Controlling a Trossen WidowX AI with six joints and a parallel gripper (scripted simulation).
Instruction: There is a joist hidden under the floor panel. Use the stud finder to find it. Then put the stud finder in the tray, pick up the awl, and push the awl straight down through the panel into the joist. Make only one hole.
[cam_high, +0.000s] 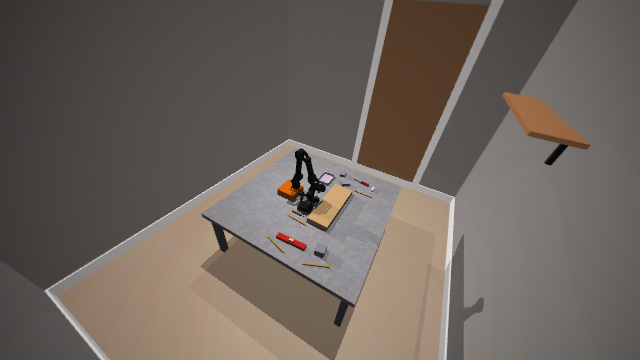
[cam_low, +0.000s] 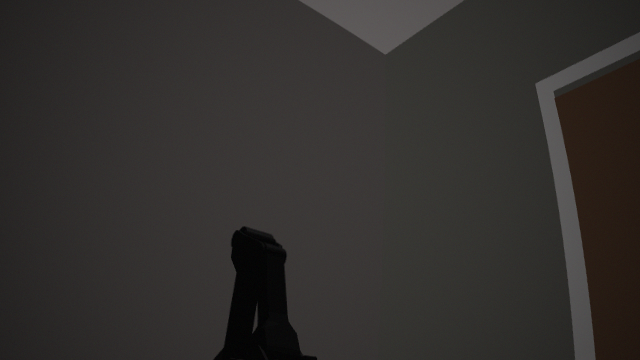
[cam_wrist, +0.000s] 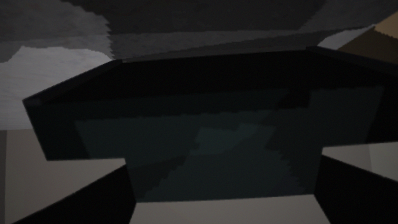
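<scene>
My gripper (cam_high: 310, 198) (cam_wrist: 225, 181) is shut on a wide dark body, apparently the stud finder (cam_high: 304, 206) (cam_wrist: 200, 150), which spans the space between the fingers in the wrist view. In the top view it is left of the pale wooden floor panel (cam_high: 336, 201); whether it touches anything is too small to tell. A small lavender tray with a dark rim (cam_high: 326, 178) lies behind the panel. A thin tool with a red handle (cam_high: 365, 184), possibly the awl, lies at the back right. The joist is hidden. The exterior view shows only the upper arm (cam_low: 272, 295).
An orange box (cam_high: 288, 190) is by the arm's base. A red level (cam_high: 291, 241), a grey block (cam_high: 320, 250) and several thin orange sticks lie toward the front of the grey table (cam_high: 250, 200). Small grey pieces and another stick lie behind and right of the panel.
</scene>
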